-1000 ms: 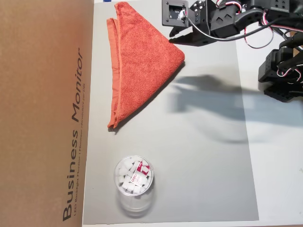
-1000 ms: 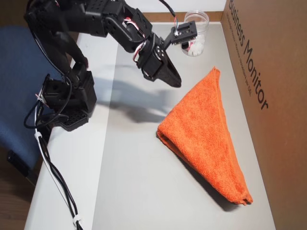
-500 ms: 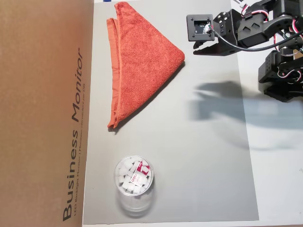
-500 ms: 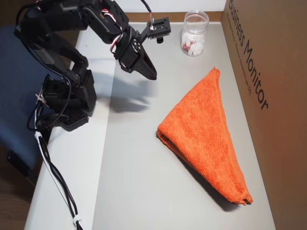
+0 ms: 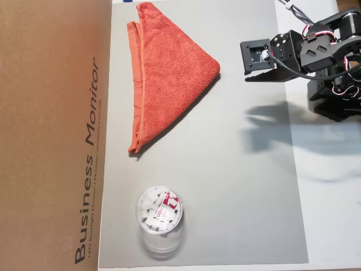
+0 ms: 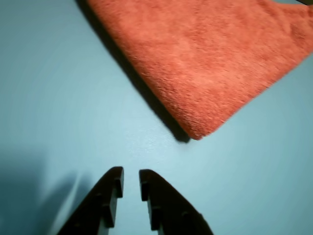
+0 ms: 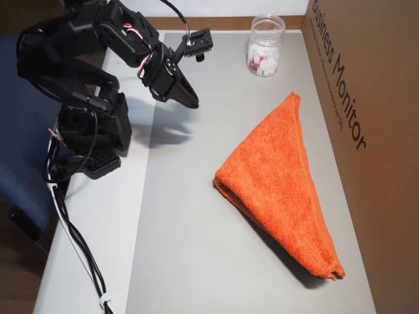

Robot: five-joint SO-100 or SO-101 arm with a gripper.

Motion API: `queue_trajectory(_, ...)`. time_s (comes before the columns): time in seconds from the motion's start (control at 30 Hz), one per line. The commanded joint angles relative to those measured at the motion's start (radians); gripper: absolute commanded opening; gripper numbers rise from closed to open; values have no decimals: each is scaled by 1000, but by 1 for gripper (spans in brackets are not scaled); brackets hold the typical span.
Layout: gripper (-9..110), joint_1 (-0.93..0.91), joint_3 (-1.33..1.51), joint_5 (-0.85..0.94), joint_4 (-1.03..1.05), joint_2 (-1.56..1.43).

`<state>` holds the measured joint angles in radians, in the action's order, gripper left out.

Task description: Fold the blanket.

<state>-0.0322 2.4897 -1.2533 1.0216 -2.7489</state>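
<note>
The blanket lies folded into a triangle along the grey mat's box-side edge, so the claw, its fingers nearly together and empty, hangs clear of it.

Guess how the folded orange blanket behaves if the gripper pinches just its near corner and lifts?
Likely floppy: the blanket is soft terry lying in a limp triangle. Its stacked layers look loose, so a corner pinch would probably peel one layer and undo the fold. The gripper, nearly closed, hangs clear of it.
</note>
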Motion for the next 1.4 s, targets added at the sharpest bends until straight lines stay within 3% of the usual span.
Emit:
queue_trajectory(0.0, 2, 12, 51, -2, 2, -89)
queue_trajectory(0.67, 2, 0, 439, -14, 2, -465)
queue_trajectory(1.1, 2, 8, 515, -256, 3, -495)
queue_trajectory(1.37, 2, 8, 560, -293, 28, -495)
